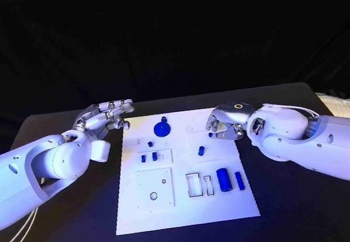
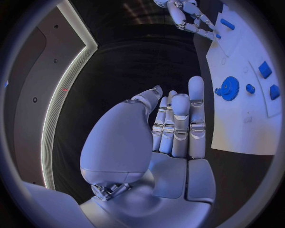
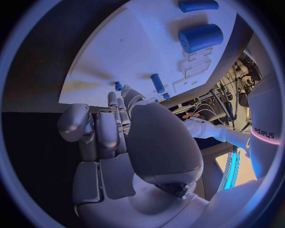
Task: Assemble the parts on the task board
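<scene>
Head view: the white task board [image 1: 188,208] lies in the middle of the black desk [image 1: 296,213], with blue parts on it: a gear [image 1: 162,128] near its far edge, a small peg [image 1: 201,150] toward the right side, and a thick cylinder [image 1: 223,179] with a thinner one [image 1: 240,180] beside it lower right. The left hand [image 1: 106,115] hovers over the desk just off the board's far left corner, fingers apart and holding nothing. The right hand [image 1: 226,122] hangs over the board's far right part, fingers curled; whether it holds anything cannot be told here. Left wrist view: the left hand [image 2: 172,128] is released, its fingers [image 2: 196,102] straight and side by side, the gear [image 2: 228,88] on the board beyond them. Right wrist view: the right hand [image 3: 128,137] has its fingers [image 3: 109,124] bent inward with nothing visible in them, above the board near the peg [image 3: 157,83].
</scene>
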`<state>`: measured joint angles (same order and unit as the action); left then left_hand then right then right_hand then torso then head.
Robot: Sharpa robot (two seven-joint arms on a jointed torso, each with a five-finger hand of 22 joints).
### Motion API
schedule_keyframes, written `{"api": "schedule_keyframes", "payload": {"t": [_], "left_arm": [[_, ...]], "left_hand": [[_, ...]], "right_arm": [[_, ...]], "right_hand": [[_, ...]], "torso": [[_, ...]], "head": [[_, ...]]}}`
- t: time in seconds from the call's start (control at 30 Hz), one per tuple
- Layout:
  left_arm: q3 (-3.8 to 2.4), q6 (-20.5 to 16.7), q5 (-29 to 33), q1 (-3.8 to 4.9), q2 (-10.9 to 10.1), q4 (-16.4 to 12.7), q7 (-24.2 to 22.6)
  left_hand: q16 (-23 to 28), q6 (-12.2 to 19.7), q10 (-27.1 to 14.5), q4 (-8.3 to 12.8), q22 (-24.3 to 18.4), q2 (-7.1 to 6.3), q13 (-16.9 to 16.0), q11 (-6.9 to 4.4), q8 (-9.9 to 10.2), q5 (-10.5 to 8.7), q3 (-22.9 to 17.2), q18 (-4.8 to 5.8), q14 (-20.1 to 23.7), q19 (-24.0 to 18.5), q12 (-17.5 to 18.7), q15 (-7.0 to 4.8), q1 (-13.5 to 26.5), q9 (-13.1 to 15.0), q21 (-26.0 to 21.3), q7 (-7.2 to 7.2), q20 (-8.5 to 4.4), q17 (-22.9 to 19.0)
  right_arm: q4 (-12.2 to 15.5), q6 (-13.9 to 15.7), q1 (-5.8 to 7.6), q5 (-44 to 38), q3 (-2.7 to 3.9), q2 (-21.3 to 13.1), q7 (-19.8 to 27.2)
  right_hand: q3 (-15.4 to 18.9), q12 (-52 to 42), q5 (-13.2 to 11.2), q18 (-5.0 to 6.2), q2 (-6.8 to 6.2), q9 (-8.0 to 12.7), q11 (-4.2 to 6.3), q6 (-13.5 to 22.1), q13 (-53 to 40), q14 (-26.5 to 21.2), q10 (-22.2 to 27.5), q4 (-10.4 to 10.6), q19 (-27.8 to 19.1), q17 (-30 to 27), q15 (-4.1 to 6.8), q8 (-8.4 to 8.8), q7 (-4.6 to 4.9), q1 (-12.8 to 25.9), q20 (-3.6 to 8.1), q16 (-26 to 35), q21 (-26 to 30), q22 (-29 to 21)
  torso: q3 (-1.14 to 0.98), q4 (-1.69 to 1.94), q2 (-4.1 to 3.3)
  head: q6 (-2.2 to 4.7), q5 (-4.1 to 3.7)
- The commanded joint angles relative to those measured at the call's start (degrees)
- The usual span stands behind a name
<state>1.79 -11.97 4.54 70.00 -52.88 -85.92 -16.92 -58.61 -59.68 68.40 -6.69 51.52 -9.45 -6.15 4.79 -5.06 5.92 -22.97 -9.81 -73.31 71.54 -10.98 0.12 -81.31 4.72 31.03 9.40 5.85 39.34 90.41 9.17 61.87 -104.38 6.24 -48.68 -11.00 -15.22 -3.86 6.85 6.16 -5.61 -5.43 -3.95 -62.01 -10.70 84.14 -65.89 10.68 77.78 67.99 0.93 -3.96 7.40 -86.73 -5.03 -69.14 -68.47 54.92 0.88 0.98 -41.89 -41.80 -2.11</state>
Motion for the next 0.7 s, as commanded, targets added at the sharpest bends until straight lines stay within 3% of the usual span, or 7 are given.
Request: {"api": "schedule_keyframes", "payload": {"t": [0.03,0.3,0.5,0.7], "left_arm": [[-0.02,-0.1,4.4,-0.01,-0.1,-0.5,-2.6],[-0.02,0.0,4.1,-0.01,-0.4,-0.9,-2.4],[-0.02,0.1,3.6,-0.01,-0.5,-0.9,-2.1],[-0.02,0.2,3.1,-0.01,-0.5,-0.9,-1.8]], "left_hand": [[0.2,-0.3,-0.4,0.2,-0.1,0.15,-0.1,0.01,-0.4,-0.11,0.3,-0.65,0.4,-0.4,-0.4,0.04,0.6,-0.1,-0.2,-0.26,0.12,-0.1],[0.6,-0.2,-0.9,0.5,-0.3,0.21,-0.2,0.08,-0.4,-0.08,0.3,-0.63,0.8,-0.5,-0.7,0.07,0.6,-0.2,-0.5,-0.18,0.12,-0.9],[0.7,-0.1,-1.0,0.5,-0.3,0.25,-0.2,0.12,-0.4,-0.08,0.3,-0.62,1.0,-0.5,-0.8,0.1,0.6,-0.2,-0.6,-0.14,0.13,-1.1],[0.9,0.0,-1.3,0.7,-0.5,0.29,-0.3,0.17,-0.3,-0.07,0.3,-0.61,1.1,-0.5,-1.0,0.13,0.6,-0.3,-0.8,-0.09,0.14,-1.4]], "right_arm": [[-0.3,-2.1,0.01,-4.3,-0.07,0.5,-2.7],[-1.1,-3.4,0.01,-4.2,-0.2,1.2,-3.0],[-1.5,-4.8,-0.01,-3.4,-0.54,1.9,-2.3],[-1.9,-5.5,-0.04,-3.1,-0.77,2.4,-2.0]], "right_hand": [[-0.7,0.2,-0.3,0.4,-0.62,0.1,-0.22,-0.5,0.5,2.1,-0.1,0.0,0.2,-0.1,-0.37,0.27,0.03,-0.1,-0.19,-0.2,0.0,-0.1],[-3.6,0.1,-0.8,0.41,-0.54,0.1,-0.23,-1.1,2.0,2.1,-0.3,-0.7,0.2,-0.3,-0.35,0.1,0.05,0.1,-0.17,-0.1,0.0,-0.2],[-5.9,0.1,-1.1,0.43,-0.23,-0.2,-0.08,-2.2,3.0,2.1,-0.8,-1.5,0.2,-0.4,-0.26,-0.14,-0.12,0.2,-0.13,0.0,0.1,-0.2],[-7.1,0.1,-1.1,0.44,-0.28,-0.3,0.05,-2.9,3.6,2.1,-1.2,-2.1,0.2,-0.5,-0.14,-0.22,-0.3,0.8,-0.02,0.1,0.1,-0.2]], "torso": [[-0.06,-0.01,-0.03],[-0.09,0.06,0.02],[-0.19,-0.03,-0.02],[-0.12,-0.01,-0.02]], "head": [[-0.18,-0.08],[-0.48,-0.25],[-0.63,0.08],[-0.88,0.04]]}}
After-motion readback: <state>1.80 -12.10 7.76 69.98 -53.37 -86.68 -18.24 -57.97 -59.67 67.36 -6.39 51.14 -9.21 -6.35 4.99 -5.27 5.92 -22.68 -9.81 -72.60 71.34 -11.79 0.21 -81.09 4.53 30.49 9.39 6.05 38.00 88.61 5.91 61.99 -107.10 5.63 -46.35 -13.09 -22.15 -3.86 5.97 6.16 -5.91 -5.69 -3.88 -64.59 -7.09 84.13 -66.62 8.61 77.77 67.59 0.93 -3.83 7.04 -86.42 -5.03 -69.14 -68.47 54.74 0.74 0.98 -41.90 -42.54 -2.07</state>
